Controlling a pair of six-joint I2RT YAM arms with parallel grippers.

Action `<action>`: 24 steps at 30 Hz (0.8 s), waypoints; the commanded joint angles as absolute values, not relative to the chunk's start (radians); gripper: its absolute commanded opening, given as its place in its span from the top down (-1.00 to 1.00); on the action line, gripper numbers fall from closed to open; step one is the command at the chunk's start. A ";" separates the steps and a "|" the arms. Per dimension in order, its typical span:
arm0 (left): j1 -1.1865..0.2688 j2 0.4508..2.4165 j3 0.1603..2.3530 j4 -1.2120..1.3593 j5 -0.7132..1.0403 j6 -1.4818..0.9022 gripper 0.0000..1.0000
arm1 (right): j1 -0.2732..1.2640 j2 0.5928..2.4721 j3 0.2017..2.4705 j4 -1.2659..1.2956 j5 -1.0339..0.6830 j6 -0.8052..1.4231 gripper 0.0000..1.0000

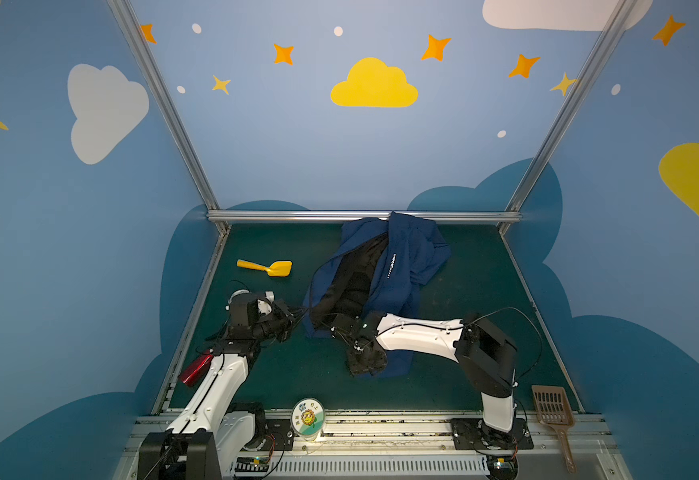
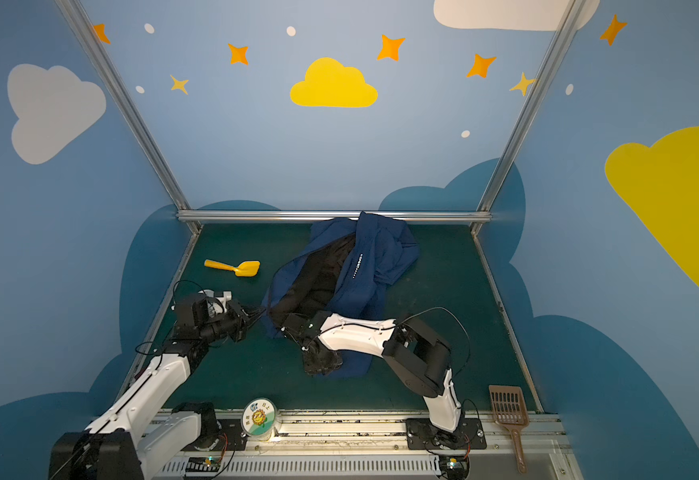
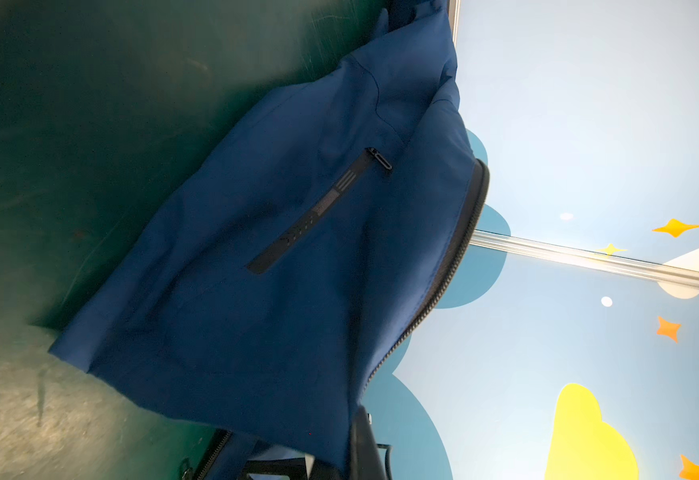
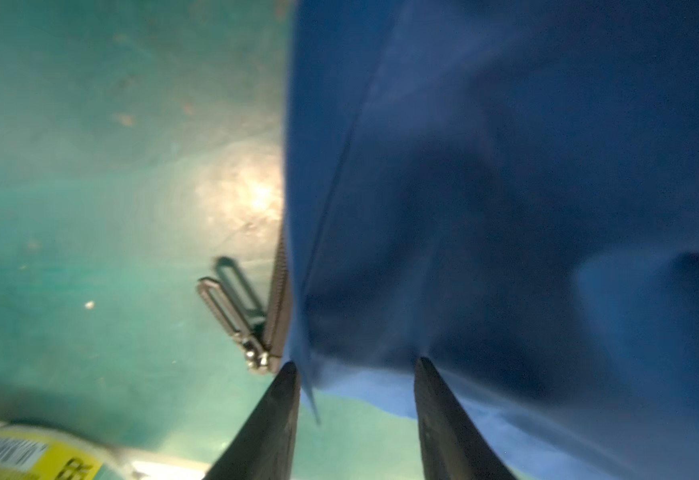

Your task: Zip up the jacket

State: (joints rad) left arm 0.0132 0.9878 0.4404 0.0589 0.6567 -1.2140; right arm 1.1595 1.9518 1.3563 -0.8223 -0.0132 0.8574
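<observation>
Here the jacket lies open on the worktop, its corner pinched in the closed left fingers. The right fingers, half-wide astride the hem, should shift onto the zipper pull before clamping.

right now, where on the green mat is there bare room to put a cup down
Bare mat lies between the jacket and the right rail, and in front between the jacket's hem and the round tub. A smaller patch sits behind the yellow scoop. It is crowded at the jacket's near hem, where the left gripper and right gripper work.
</observation>
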 commanded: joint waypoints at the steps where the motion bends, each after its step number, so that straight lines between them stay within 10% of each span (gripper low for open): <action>1: 0.017 0.983 0.426 0.042 0.670 -1.190 0.93 | 1.151 1.969 1.348 -0.824 -0.053 0.854 0.09; 10: 0.018 0.973 0.410 0.040 0.664 -1.186 0.94 | 1.120 2.049 1.331 -0.843 -0.092 0.855 0.23; 20: 0.018 0.947 0.401 0.029 0.671 -1.184 0.93 | 1.105 2.013 1.299 -0.762 -0.117 0.786 1.00; 24: 0.014 0.939 0.386 0.087 0.713 -1.211 0.93 | 1.100 1.850 1.206 -0.637 -0.119 0.773 1.00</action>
State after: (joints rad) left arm 0.0128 0.9524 0.4072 0.0547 0.6712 -1.2091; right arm 1.0950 1.9244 1.2781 -0.7506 -0.1356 0.7986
